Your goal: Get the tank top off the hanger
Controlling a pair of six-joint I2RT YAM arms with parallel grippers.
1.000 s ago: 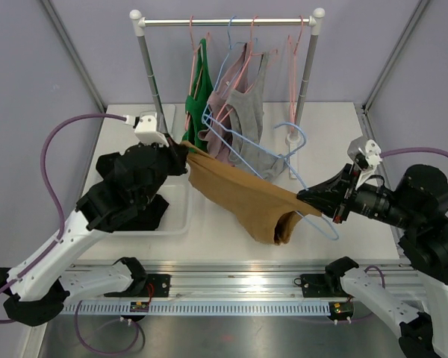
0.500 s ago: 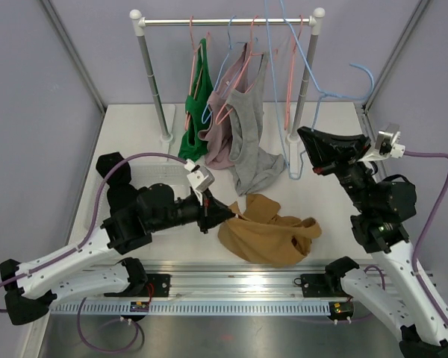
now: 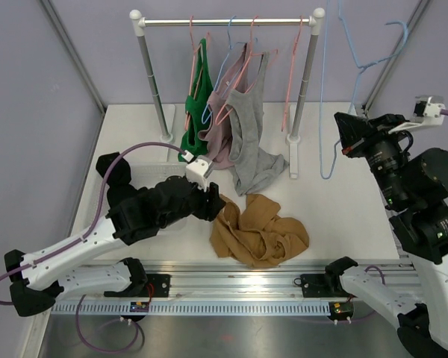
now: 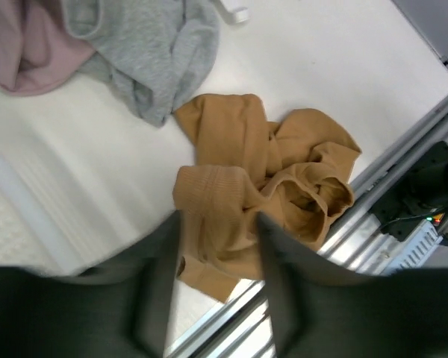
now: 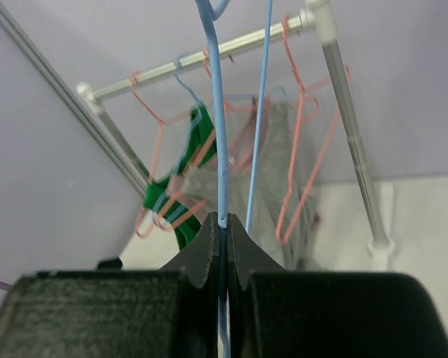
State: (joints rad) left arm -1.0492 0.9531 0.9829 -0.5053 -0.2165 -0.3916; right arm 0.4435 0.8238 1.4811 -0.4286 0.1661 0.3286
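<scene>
White worktop [image 3: 343, 216] carries the tan tank top [image 3: 257, 235], crumpled at 6 o'clock and free of the blue hanger [image 5: 218, 149]. Left tool [image 4: 218, 224] hovers over it, jaws parted, empty; right tool [image 5: 222, 227] pinches the hanger aloft at 2 o'clock. Removal looks done; next, park the hanger.

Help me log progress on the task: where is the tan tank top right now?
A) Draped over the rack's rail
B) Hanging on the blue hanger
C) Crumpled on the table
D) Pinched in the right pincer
C: the tan tank top lies bunched on the table, while the right pincer holds only the bare blue hanger.
</scene>
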